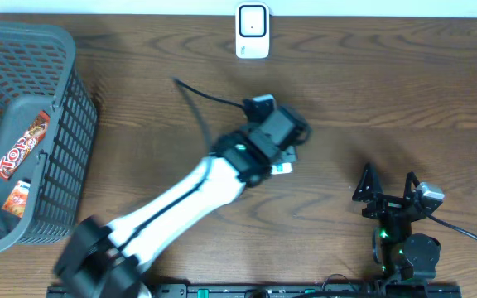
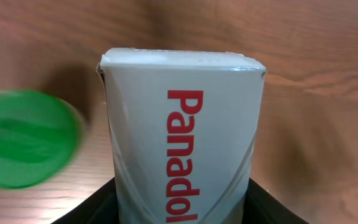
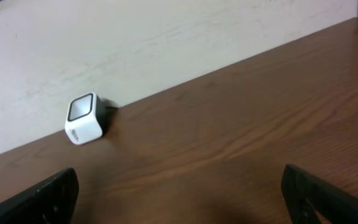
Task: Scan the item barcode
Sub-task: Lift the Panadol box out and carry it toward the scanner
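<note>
Left gripper (image 1: 285, 159) held a white medicine box (image 2: 182, 124).
Its fingers squeezed the box over the middle of the table (image 1: 404, 91), some way from the scanner (image 1: 252, 31). The right gripper (image 1: 389, 184) stood wide apart, holding nothing.

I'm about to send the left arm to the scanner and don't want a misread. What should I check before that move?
1. Grip on the Panadol box: ok, it is clamped in the left hand.
2. Barcode turned toward the scanner: cannot tell, only the face with the printed name shows.
3. Scanner unobstructed: ok, nothing stands in front of it.
4. Right hand out of the way: ok, it is open and sits at the near right, apart from the box.
5. Basket off the route: ok, it stands at the table's left edge.
</note>
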